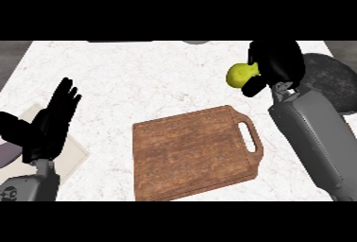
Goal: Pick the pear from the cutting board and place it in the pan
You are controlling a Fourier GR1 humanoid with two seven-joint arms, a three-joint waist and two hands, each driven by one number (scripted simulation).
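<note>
Here the right hand (pixel 277 59) curls round the yellow-green pear (pixel 239 74) beyond the brown wooden cutting board's (pixel 191 153) far right corner, near the dark pan's (pixel 333 81) edge. The left hand (pixel 49 127) rests open left of the board, white counter (pixel 140 80) between.

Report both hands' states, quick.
Left hand: open, fingers straight, resting at the view's left, holding nothing.
Right hand: shut on the yellow-green pear, near the dark round pan.
</note>
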